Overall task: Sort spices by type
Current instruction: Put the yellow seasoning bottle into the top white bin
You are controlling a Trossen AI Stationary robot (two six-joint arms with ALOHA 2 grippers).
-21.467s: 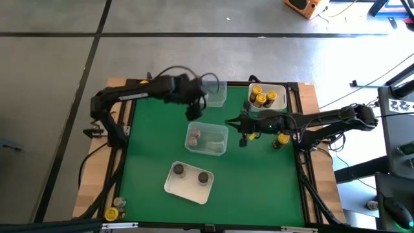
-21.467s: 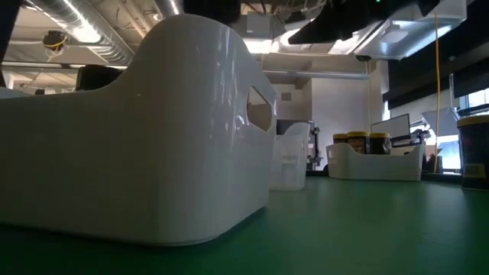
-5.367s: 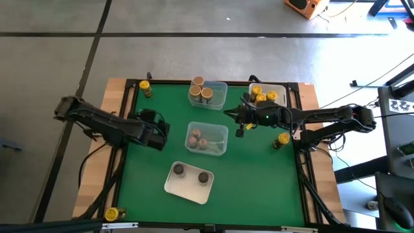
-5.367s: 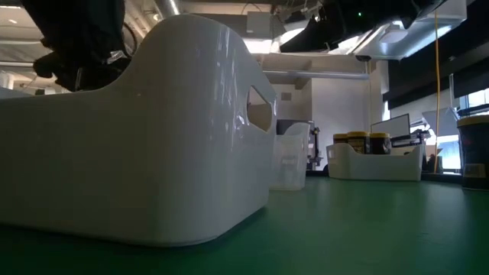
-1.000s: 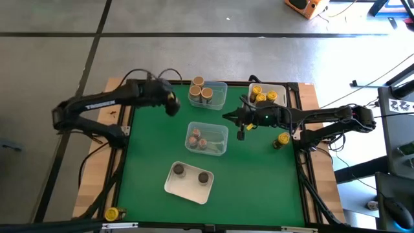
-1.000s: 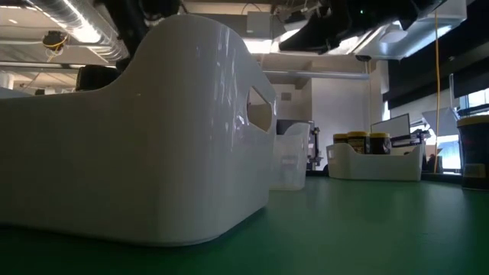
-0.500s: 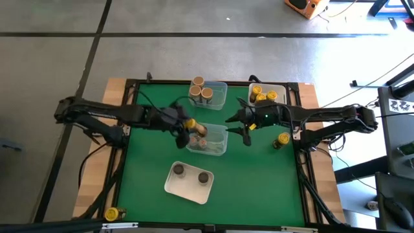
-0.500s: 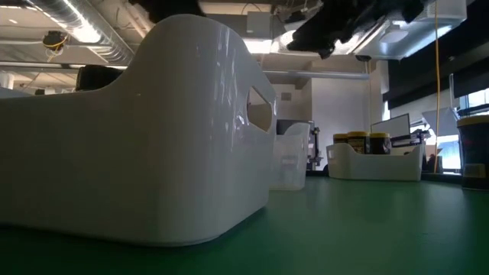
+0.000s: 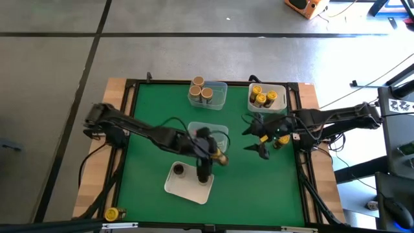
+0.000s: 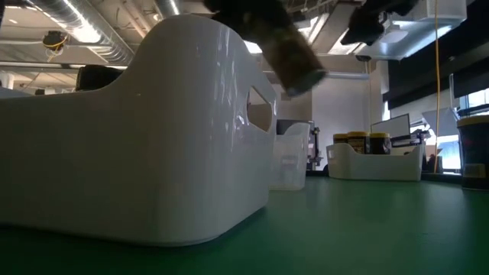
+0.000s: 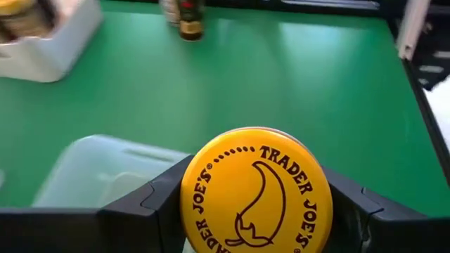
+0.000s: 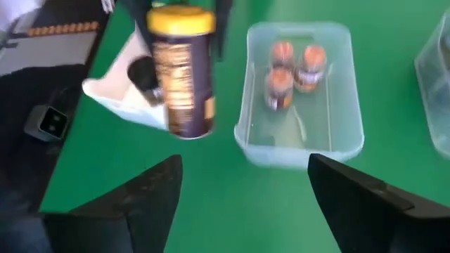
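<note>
The table (image 9: 155,175) has a green top with a black frame and light wood at its edges. It stands on a grey floor (image 9: 52,58) with dark lines across it. An orange box (image 9: 307,6) sits on the floor far behind the table. In the low view, shiny silver pipes (image 10: 84,23) and long bright lights run along the ceiling. A white wall (image 10: 336,107) and a computer screen (image 10: 390,126) are far back.
</note>
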